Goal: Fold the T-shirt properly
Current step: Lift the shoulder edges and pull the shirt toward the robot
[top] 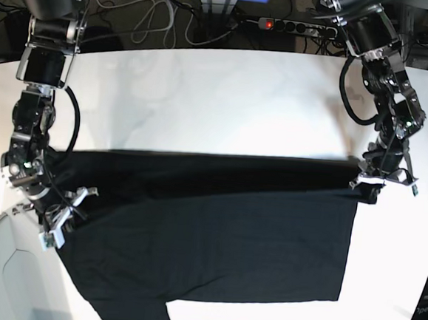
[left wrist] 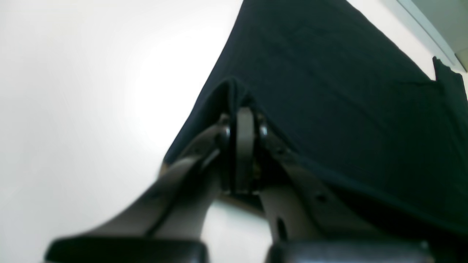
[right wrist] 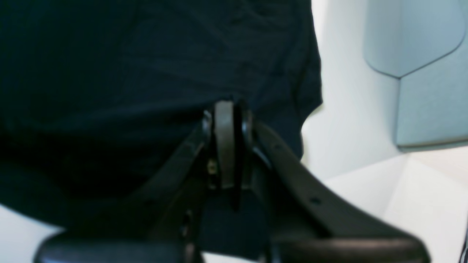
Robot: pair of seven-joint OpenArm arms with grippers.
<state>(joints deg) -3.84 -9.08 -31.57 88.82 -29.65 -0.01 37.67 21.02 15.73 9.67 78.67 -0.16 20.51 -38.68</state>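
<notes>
Right gripper [top: 59, 226], at the left of the base view: jaws clenched on a pinch of the T-shirt [top: 215, 234] near its left edge. Its wrist view shows the closed fingers [right wrist: 225, 142] with black cloth gathered just past the tips; the pinched cloth itself is blurred and dark, so the exact fold caught there cannot be made out. The T-shirt lies spread across the white table [top: 204, 100], plain black side up, with one sleeve running off the lower edge of the base view; any print is hidden. Left gripper [top: 375, 184], at the right of the base view: jaws likewise clamped on the shirt's upper right corner. Only the left wrist view shows the cloth [left wrist: 329, 91] peaked into a small ridge over the fingertips [left wrist: 244, 124]. Only the base view shows the whole garment and both arms at once. Behind the table, a cabled power strip [top: 284, 25] is partly cut off.
</notes>
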